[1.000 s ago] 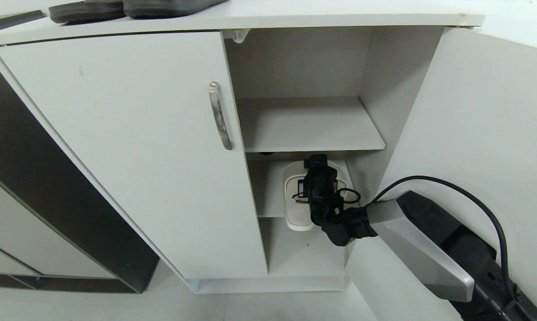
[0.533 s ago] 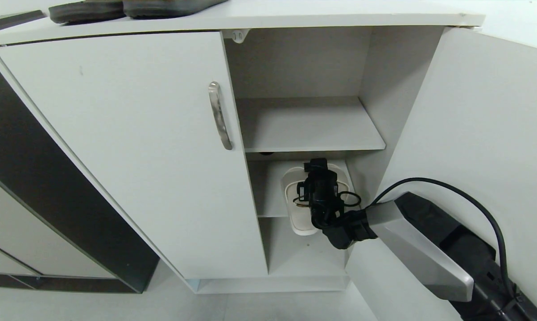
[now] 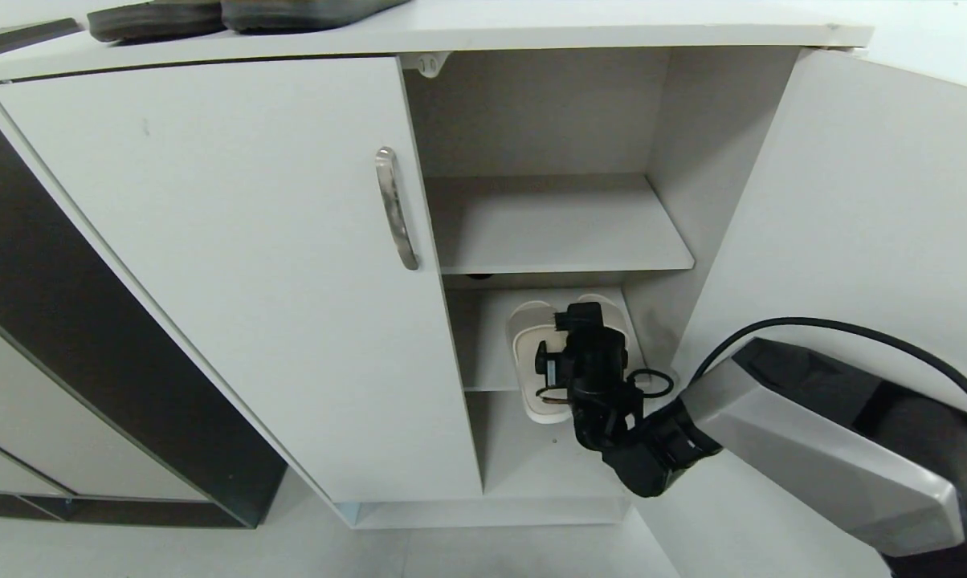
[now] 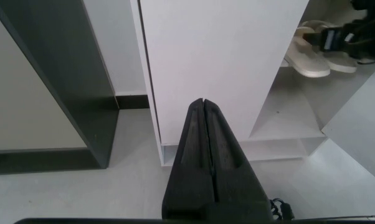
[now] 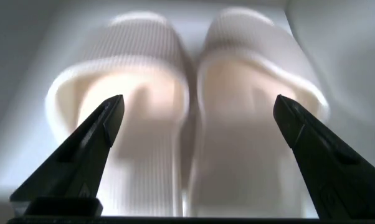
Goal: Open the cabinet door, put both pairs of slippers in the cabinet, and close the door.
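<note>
A pair of white slippers (image 3: pixel 532 361) lies side by side on the cabinet's middle shelf, heels sticking out over its front edge. My right gripper (image 3: pixel 577 317) hovers just in front of them, open, its fingers (image 5: pixel 100 134) spread narrower than the pair (image 5: pixel 194 118) and touching neither slipper. A pair of dark slippers (image 3: pixel 234 12) rests on top of the cabinet. My left gripper (image 4: pixel 203 109) is shut on nothing, low above the floor before the closed left door (image 4: pixel 225 56). From there the white slippers (image 4: pixel 312 59) and my right gripper (image 4: pixel 346 37) show farther off.
The right door (image 3: pixel 853 225) stands wide open beside my right arm. The left door (image 3: pixel 210 265) with its metal handle (image 3: pixel 395 209) is closed. The upper shelf (image 3: pixel 556 225) and bottom compartment (image 3: pixel 548 457) hold nothing. A dark panel (image 3: pixel 90 337) stands left of the cabinet.
My right arm has drawn back a little. The white slippers stay on the middle shelf, both toes now uncovered.
</note>
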Robot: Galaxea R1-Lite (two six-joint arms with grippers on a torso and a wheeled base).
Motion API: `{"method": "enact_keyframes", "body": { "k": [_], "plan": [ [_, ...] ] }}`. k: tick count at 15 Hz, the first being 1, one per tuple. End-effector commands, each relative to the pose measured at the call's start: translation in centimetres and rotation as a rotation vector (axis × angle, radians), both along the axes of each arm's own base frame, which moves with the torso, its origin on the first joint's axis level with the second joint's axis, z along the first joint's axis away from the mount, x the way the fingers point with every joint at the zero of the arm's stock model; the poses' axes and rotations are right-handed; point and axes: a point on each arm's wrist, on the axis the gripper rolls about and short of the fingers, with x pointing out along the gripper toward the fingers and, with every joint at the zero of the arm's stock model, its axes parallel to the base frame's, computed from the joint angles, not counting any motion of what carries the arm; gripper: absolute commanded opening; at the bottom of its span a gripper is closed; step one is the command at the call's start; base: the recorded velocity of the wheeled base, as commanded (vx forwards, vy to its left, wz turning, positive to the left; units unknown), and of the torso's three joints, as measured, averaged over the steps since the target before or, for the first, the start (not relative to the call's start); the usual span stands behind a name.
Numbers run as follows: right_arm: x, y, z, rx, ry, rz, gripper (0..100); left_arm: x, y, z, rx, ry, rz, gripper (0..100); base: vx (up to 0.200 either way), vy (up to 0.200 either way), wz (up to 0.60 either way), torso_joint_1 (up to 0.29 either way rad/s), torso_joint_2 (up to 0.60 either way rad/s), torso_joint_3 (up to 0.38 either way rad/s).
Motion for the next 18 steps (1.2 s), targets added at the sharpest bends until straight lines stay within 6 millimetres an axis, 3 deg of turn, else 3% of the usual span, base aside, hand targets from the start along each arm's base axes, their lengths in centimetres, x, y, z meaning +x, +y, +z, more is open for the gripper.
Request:
{"method": "enact_keyframes", "body": {
  "k": [1, 5, 7, 14, 18],
  "plan": [
    [-5.3, -0.3, 1.9, 0.013, -0.017, 0.049, 100, 0.0, 0.0, 0.0, 0.0, 0.001, -0.001, 0, 0.0, 0.0, 0.0, 0.0, 0.0, 0.0],
    [-8.2, -0.2, 1.1, 0.005, -0.014, 0.099, 100, 0.0, 0.0, 0.0, 0.001, 0.001, -0.001, 0, 0.0, 0.0, 0.0, 0.0, 0.0, 0.0],
    [-8.5, 0.0, 0.9, 0.004, -0.012, 0.106, 100, 0.0, 0.0, 0.0, 0.0, 0.001, -0.001, 0, 0.0, 0.0, 0.0, 0.0, 0.0, 0.0],
    [-8.8, 0.2, 0.6, -0.004, -0.003, 0.115, 100, 0.0, 0.0, 0.0, 0.001, 0.001, -0.001, 0, -0.2, 0.0, 0.0, 0.002, 0.0, 0.002],
    [-8.8, 0.1, 0.5, -0.005, -0.001, 0.115, 100, 0.0, 0.0, 0.0, -0.002, 0.001, 0.001, 0, 0.0, 0.0, 0.0, 0.0, 0.0, 0.0]
  ]
}}
